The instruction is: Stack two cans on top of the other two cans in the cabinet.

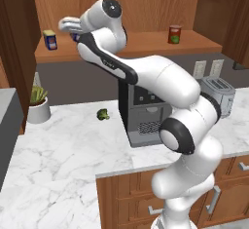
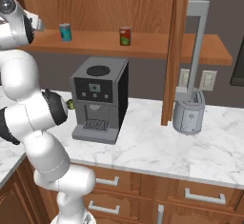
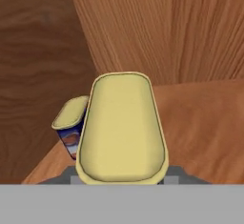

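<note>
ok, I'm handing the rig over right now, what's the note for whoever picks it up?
Tool: shut on the held blue can, at the left end of the cabinet shelf.
Twin blue can stands close beside it. Teal can and red can stand apart further along, with nothing on top of either.
Done: one can gripped, no stack yet.
Left: probably set it on the twin, then put the teal can on the red one.

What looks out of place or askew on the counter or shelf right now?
One oddity: a broccoli floret lies loose on the marble counter, left of the coffee machine. On the cabinet shelf, the red can, teal can and blue can stand upright. Nothing is spilled.
</note>
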Controlling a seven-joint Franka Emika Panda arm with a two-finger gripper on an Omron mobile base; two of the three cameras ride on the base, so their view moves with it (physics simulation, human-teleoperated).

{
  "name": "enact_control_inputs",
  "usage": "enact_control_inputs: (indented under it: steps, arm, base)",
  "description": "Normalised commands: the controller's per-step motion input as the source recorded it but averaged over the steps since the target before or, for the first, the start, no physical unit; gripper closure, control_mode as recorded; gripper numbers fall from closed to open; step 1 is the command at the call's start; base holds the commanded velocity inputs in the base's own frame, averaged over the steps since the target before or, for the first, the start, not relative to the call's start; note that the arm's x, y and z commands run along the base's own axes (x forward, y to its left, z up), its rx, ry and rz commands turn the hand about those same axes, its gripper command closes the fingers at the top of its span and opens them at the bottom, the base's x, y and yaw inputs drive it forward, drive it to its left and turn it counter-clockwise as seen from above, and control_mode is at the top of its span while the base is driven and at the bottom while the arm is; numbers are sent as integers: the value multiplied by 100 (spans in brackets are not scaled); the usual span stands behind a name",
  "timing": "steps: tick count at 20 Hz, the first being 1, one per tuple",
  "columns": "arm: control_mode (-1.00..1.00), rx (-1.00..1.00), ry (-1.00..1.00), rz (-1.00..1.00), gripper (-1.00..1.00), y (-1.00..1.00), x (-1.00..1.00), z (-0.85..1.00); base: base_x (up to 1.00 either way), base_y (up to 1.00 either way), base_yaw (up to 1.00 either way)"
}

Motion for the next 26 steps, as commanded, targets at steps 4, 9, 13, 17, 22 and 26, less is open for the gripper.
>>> enact_control_inputs:
  steps: [4, 9, 13, 17, 22, 26]
  arm:
    - [-100, 0, -14, 1, 100, 32, 0, 16]
    - [-100, 1, -5, 0, 100, 34, 0, 20]
    - [-100, 4, 0, 0, 100, 28, 0, 12]
    - [-100, 4, 0, 2, 100, 21, 5, 16]
    - [-100, 1, -4, 2, 100, 22, 10, 1]
    - [-100, 0, -4, 2, 100, 18, 18, -7]
  base:
    - [0, 0, 0]
    - [0, 0, 0]
    - [0, 0, 0]
    - [0, 0, 0]
    - [0, 0, 0]
    - [0, 0, 0]
